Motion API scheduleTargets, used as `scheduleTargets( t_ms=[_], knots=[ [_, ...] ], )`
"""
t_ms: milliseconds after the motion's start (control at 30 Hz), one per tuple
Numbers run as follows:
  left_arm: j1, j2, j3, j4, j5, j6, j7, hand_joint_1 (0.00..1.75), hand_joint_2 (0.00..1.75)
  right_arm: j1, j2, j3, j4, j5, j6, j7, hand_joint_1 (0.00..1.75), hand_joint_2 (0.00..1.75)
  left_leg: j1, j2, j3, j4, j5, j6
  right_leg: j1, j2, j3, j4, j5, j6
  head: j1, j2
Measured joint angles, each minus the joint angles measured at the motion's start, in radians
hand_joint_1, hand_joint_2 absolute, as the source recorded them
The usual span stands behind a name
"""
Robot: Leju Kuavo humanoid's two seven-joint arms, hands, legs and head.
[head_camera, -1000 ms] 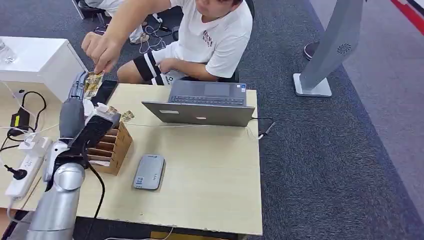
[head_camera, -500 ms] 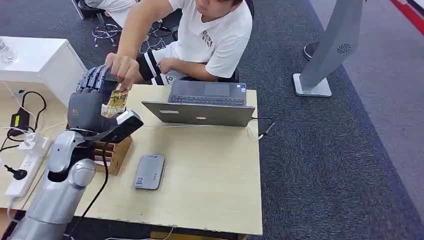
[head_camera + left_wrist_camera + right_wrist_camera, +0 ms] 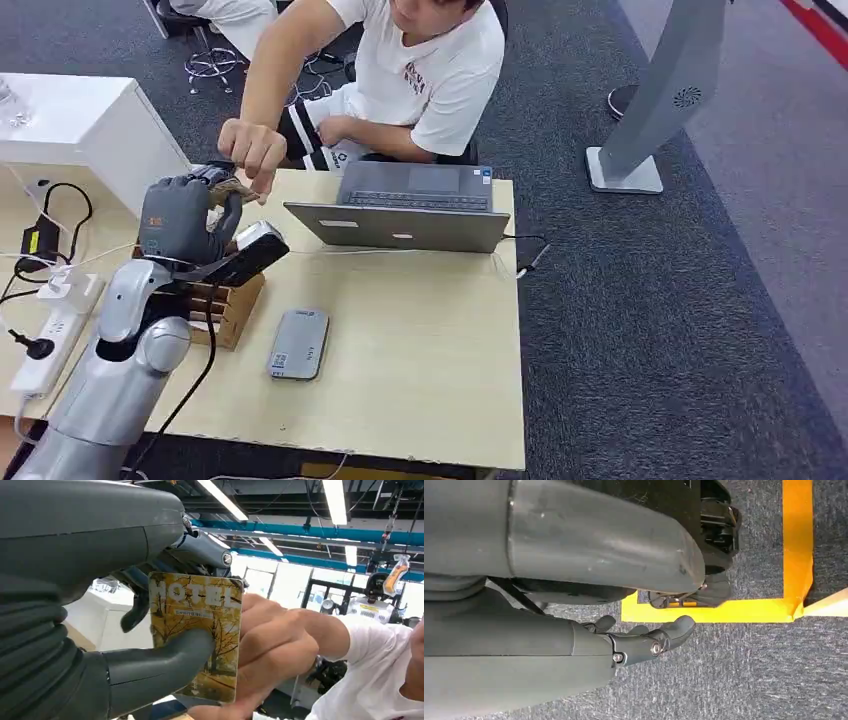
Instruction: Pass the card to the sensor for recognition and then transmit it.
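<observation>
Card (image 3: 200, 635) sits pinched in the left hand (image 3: 180, 222), the thick thumb (image 3: 165, 655) pressing its yellow tree-printed face while darker fingers curl behind its top edge; a person's hand (image 3: 272, 650) touches its far edge as well. In the head view this exchange lies at the upper left, just above the table's (image 3: 420, 370) back-left corner. Directly below the left hand stands a wooden slotted rack (image 3: 228, 300), touching the forearm's line, and a grey sensor (image 3: 298, 343) lies flat just right of the rack, near the table's front half. An open laptop (image 3: 405, 215) occupies the back edge at centre. Between sensor, laptop and the table's right and front edges the light wood top lies bare. A power strip (image 3: 45, 345) and cables crowd the left edge, beside a white cabinet (image 3: 70, 120). Dark grey carpet (image 3: 640, 330) spreads right of the table, with a grey stand (image 3: 660, 110) at upper right. The right hand (image 3: 644, 640) hangs over carpet and yellow floor tape (image 3: 794, 555), fingers loosely curved and holding nothing.
</observation>
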Motion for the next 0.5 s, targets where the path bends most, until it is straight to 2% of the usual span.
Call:
scheduleTargets(
  t_ms=[500],
  knots=[
    [0.011,-0.007,-0.033,0.000,0.036,0.010,-0.009,1.75,1.75,0.002,0.007,0.010,0.000,0.007,-0.003,-0.002,0.00,0.00,0.000,0.000,0.000,0.000,0.000,0.000,0.000,0.000,0.000,0.000,0.000,0.000,0.000,0.000]
  ],
)
